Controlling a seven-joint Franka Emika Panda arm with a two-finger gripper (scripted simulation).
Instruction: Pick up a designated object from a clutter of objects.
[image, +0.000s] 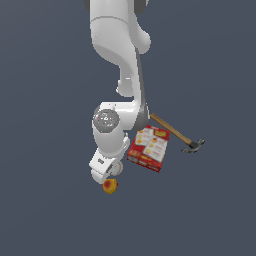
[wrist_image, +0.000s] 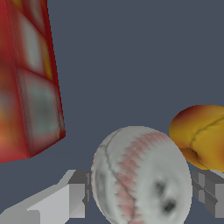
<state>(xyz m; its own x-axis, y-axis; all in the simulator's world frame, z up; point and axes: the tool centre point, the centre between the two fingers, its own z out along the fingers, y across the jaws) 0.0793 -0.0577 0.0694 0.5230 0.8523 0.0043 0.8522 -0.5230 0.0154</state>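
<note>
Ball: white baseball (wrist_image: 142, 177) with reddish stitch marks, seen best in the wrist view, where it fills the space between the two fingers; in the exterior view it shows partly beside the hand, just above the fruit.
Fingers: one grey pad (wrist_image: 78, 194) sits against one side of the ball, the other pad (wrist_image: 209, 192) just beside the opposite side; they look closed on the ball, though actual contact on the second side is hard to confirm.
Gripper: midpoint (wrist_image: 142, 194) falls on the ball; in the exterior view the hand (image: 105, 167) points down at the table, low over it.
Fruit: orange-red round fruit (image: 110, 186) lies just beside the ball in the wrist view (wrist_image: 201, 135), near or touching it; in the exterior view it peeks out just below the hand.
Box: red cracker-type box (image: 148, 148) lies flat on the table to the exterior view's right of the hand; its red edge (wrist_image: 26, 83) looms near the ball but apart from it.
Hammer: wooden-handled hammer (image: 175, 133) lies beyond the box, its head toward the exterior view's right.
Table: plain dark grey-blue surface (image: 50, 200).
</note>
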